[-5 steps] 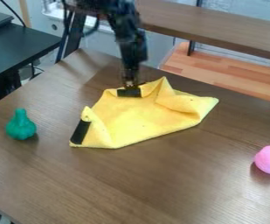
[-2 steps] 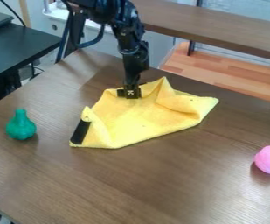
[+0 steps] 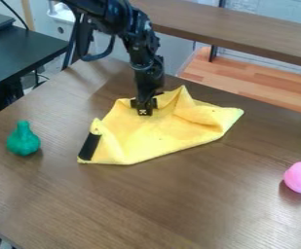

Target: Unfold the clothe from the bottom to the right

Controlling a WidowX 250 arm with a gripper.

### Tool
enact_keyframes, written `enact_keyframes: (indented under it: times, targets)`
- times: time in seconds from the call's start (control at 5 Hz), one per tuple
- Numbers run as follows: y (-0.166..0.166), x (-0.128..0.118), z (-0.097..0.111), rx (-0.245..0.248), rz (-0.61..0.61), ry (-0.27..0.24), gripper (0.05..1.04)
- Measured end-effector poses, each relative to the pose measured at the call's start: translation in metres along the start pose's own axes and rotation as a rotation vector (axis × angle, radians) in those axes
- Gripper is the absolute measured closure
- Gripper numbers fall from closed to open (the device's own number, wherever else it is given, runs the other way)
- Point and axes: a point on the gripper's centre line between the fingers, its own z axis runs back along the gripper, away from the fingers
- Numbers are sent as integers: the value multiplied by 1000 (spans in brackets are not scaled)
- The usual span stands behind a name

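Note:
The gripper (image 3: 144, 112) hangs down over the upper part of the yellow cloth (image 3: 162, 129), near the cloth's back edge. Whether its tips touch the fabric I cannot tell. The cloth lies partly folded on the brown table, with a raised peak and a loose fold at its upper right and a turned-over flap at its lower left. A black strip (image 3: 89, 147) shows on that left flap. Another black patch at the back edge is mostly behind the gripper.
A green pear-shaped object (image 3: 23, 139) stands on the table (image 3: 172, 204) left of the cloth. A pink egg-shaped object (image 3: 300, 177) rests near the right edge. Behind are a wooden bench (image 3: 244, 31) and a dark side table (image 3: 22, 53).
The gripper has come slightly forward and lower over the cloth, now partly covering the black patch at its back edge. The cloth has not visibly moved.

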Motion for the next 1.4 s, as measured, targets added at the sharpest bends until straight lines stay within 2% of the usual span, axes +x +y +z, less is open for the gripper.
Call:
enact_keyframes:
  times: [0.4, 0.6, 0.8, 1.0, 1.2, 1.4]
  targets:
    - [-3, 0, -2, -7, -8, -4, 938]
    - [-11, 3, 2, -60, 0, -24, 1009]
    - [-14, 13, 32, -117, 14, -68, 1020]
    - [-24, 24, 63, -162, -42, -101, 1020]
    - [-56, 46, 85, -219, -133, -131, 1020]
    - [-88, 53, 93, -277, -188, -135, 1020]
